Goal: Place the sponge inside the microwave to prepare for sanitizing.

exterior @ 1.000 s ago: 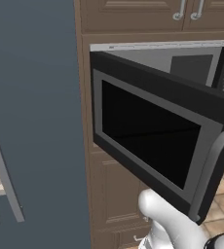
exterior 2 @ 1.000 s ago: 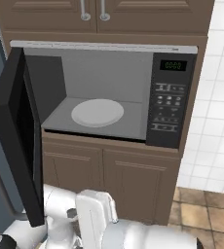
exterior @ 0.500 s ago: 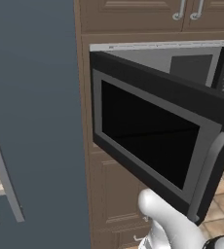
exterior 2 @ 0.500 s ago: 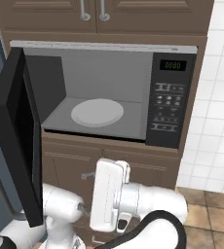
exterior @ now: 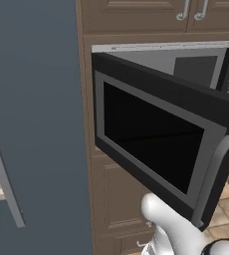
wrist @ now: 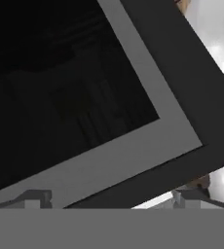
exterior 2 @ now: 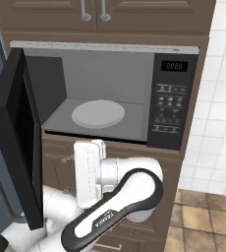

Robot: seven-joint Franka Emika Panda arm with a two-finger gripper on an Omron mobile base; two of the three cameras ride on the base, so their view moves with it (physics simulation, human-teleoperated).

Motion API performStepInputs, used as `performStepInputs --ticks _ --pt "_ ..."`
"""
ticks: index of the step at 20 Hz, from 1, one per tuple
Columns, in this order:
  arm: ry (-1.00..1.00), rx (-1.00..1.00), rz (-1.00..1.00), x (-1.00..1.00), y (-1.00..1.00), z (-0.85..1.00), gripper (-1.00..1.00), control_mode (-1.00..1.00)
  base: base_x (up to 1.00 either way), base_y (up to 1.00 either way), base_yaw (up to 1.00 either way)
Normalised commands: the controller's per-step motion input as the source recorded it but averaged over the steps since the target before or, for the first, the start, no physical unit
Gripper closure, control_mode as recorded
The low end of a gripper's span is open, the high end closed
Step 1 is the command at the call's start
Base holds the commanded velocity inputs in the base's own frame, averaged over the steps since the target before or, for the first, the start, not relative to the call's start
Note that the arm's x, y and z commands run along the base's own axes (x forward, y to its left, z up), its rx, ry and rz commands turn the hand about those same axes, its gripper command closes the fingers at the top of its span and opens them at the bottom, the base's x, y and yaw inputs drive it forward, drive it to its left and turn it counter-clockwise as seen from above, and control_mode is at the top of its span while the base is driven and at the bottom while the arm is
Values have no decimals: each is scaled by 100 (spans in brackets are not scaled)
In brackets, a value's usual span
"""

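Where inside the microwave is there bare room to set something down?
The microwave floor is bare around the plate: a strip toward the right wall and the front edge. The plate itself holds nothing. The open door crowds the left approach.

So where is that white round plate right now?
The white plate lies on the floor of the open microwave, left of its button panel, in the right base view.

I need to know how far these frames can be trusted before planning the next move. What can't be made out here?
- Microwave cavity, left base view: mostly hidden behind its open door.
- Button panel labels, right base view: too small to read.
- Gripper, hand view: tips cut off at the bottom edge.
- Lower cabinet, right base view: largely covered by the arm.
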Motion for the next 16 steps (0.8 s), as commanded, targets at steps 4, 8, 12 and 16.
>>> performStepInputs --ticks 4,8,12,16 --pt "0 -21 0 -2 97 18 -100 -100 0 0 0" --pt "0 -14 -2 -21 100 4 -100 -100 0 0 0" --pt "0 -8 -15 -43 100 0 -100 -100 0 0 0" --pt "0 0 -37 -67 100 0 -100 -100 0 0 0"
